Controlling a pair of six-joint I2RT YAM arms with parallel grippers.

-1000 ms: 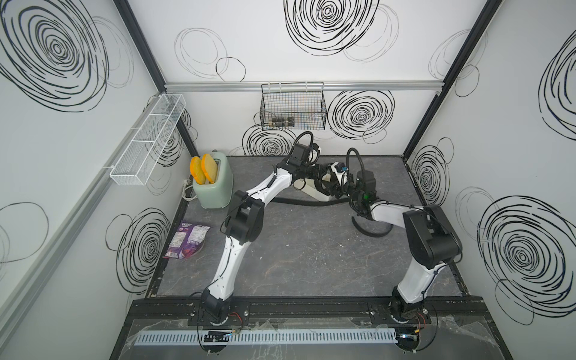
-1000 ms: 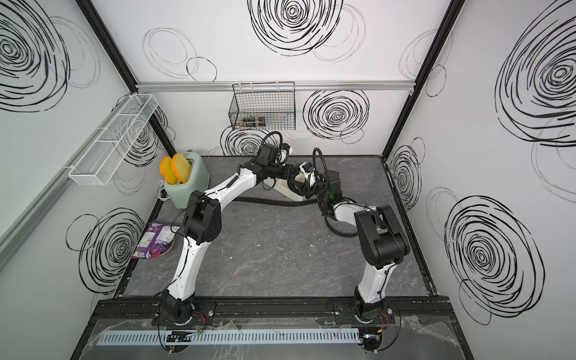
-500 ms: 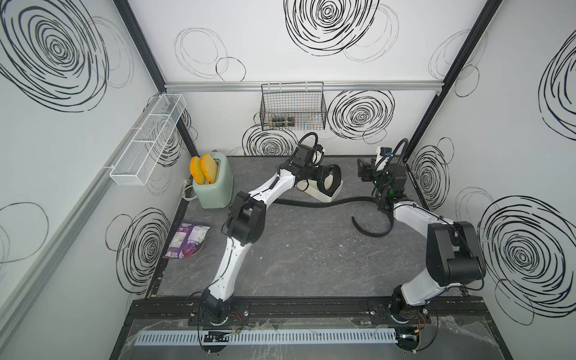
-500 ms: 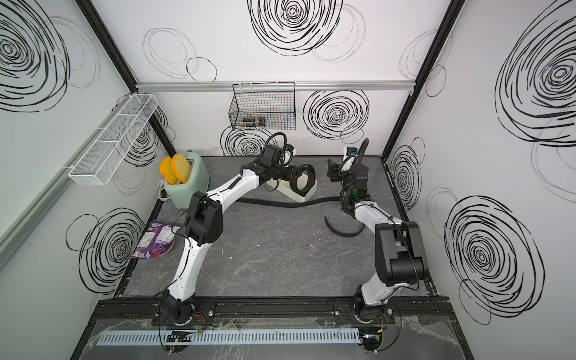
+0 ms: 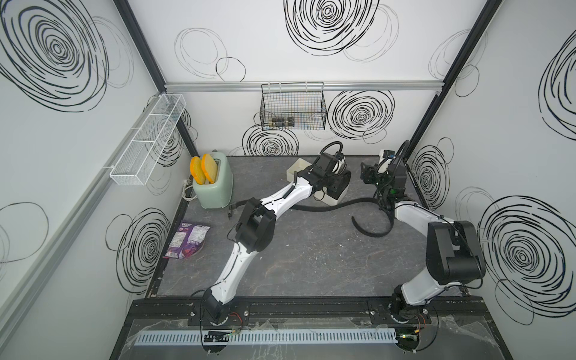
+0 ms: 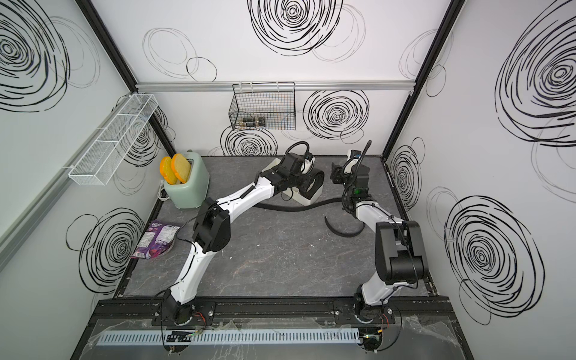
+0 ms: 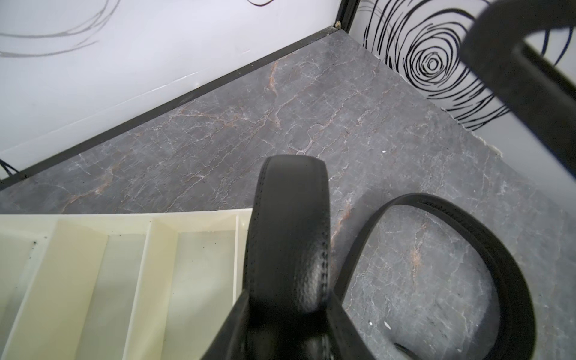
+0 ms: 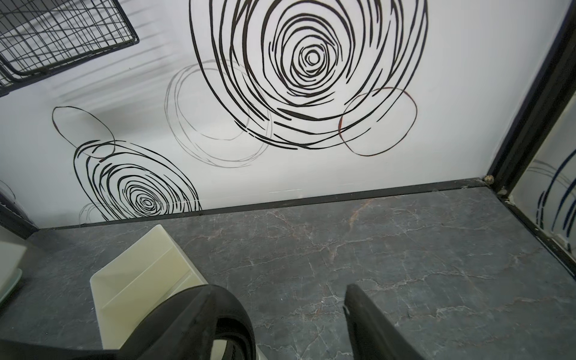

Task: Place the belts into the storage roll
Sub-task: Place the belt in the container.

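Note:
The storage roll (image 5: 296, 168) is a cream tray with square compartments near the back wall; its dividers (image 7: 157, 246) show in the left wrist view. My left gripper (image 5: 333, 184) (image 7: 288, 299) is shut on a belt wound into a thick black coil (image 5: 341, 184) (image 6: 314, 184) (image 7: 291, 218), held upright at the tray's right end. The other belt (image 5: 349, 204) (image 6: 321, 204) lies flat on the table in front of the tray and curls into a loop (image 7: 486, 237). To the right of the coil my right gripper (image 5: 367, 174) (image 8: 288, 300) stands open and empty.
A mint toaster (image 5: 215, 187) with two bread slices stands at the back left. A purple snack bag (image 5: 188, 240) lies by the left wall. A black wire basket (image 5: 293, 109) hangs on the back wall and a white mesh shelf (image 5: 146, 140) on the left wall.
My right arm has swung away from the coil, to the right and toward the back corner. My left gripper keeps the coil, now slightly further right at the tray's end.

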